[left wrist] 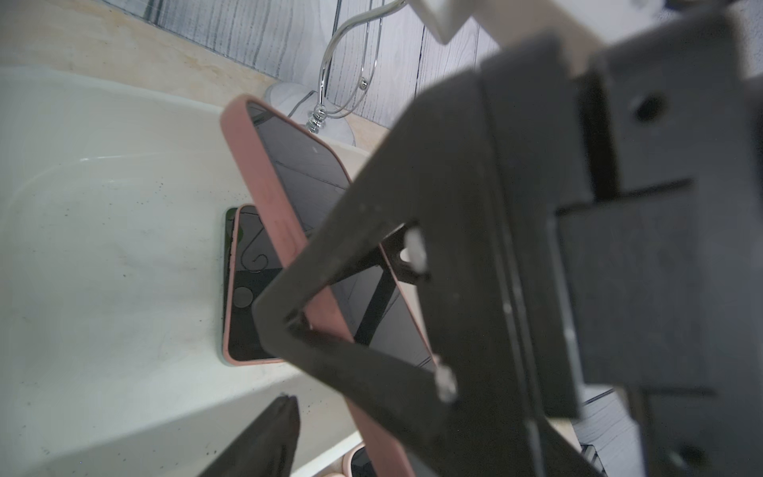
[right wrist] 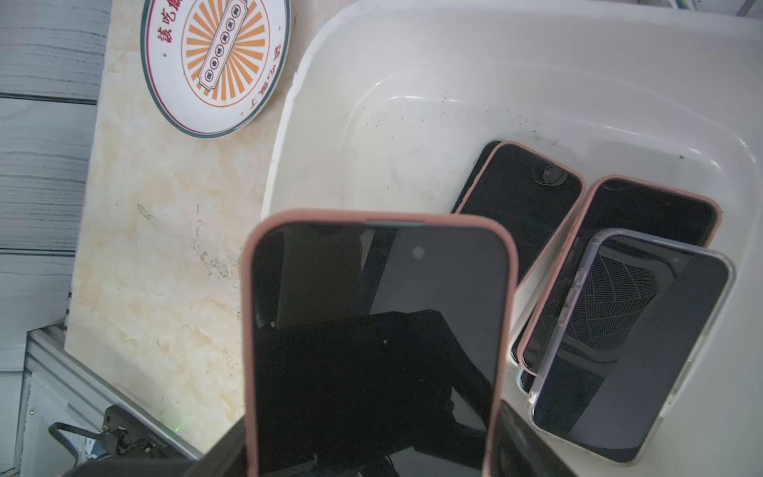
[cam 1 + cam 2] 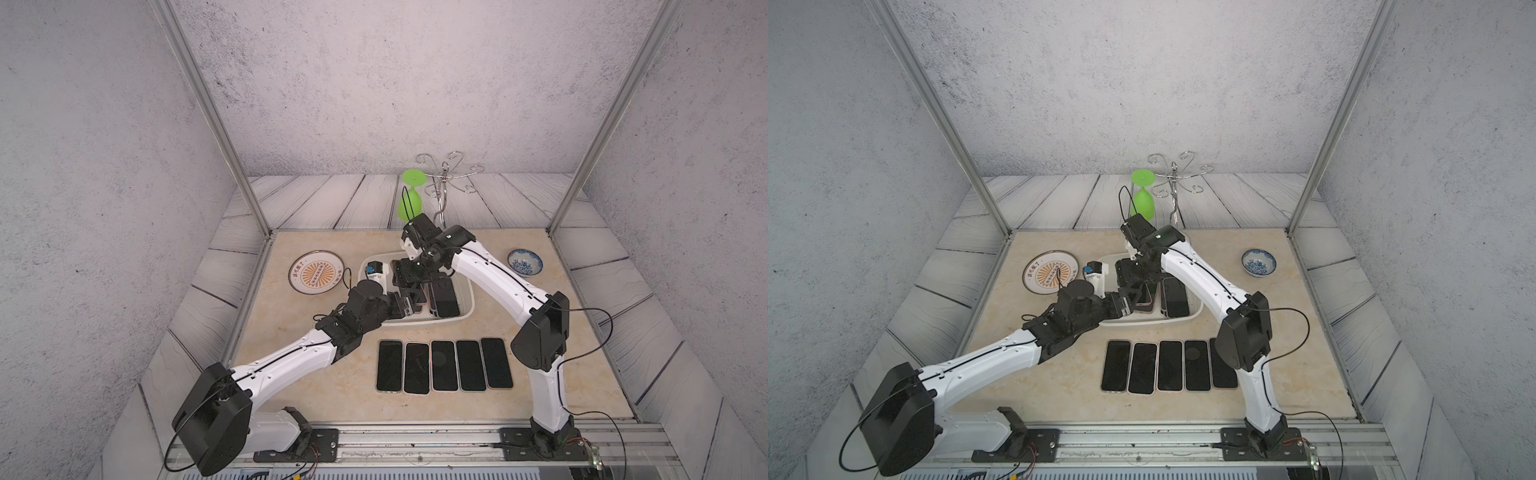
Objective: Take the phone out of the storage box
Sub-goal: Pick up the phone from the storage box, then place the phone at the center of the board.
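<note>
Phone (image 2: 377, 289) in pink case, stiff, smooth, probably slippery, hangs tilted over storage box (image 2: 351, 136), right pincer (image 2: 371, 448) clamped on its case edges, the safest hold, while whether left pincer (image 3: 409, 302) grips I cannot tell.

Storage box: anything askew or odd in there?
Yes. One pink-cased phone is tilted up above the others, clamped in the right gripper. The remaining phones lie overlapped and crooked, and dark specks dot the storage box floor.

Pink-cased phone (image 2: 377, 330), white storage box (image 2: 371, 144)
</note>
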Tool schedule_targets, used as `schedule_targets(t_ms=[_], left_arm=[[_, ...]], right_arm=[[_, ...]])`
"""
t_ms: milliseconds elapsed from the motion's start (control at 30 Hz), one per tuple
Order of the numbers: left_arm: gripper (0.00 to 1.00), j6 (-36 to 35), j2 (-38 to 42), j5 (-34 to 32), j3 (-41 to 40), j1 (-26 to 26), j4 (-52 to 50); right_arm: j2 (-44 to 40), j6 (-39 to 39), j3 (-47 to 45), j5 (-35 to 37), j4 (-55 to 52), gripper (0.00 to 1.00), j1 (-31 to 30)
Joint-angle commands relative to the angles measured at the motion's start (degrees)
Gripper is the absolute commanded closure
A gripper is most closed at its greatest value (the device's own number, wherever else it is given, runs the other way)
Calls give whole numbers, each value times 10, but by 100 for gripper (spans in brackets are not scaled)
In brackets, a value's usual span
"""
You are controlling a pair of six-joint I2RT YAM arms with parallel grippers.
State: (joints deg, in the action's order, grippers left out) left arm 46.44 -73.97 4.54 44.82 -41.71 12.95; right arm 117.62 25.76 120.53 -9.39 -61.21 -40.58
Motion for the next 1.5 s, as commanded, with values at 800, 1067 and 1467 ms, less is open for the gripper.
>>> schedule_targets(t_ms=[800,1067,1467], left_arm=[[100,-18,425,123,-175,56,-325],[100,78,659,61,-252,23,-524],[100,48,489,3,-247,0,-515]], right_arm=[[-74,-33,18,-80,25,13,54],[-98,-43,-25,-124,38,13,55],[-131,-85,-81,-127,35,13,56]])
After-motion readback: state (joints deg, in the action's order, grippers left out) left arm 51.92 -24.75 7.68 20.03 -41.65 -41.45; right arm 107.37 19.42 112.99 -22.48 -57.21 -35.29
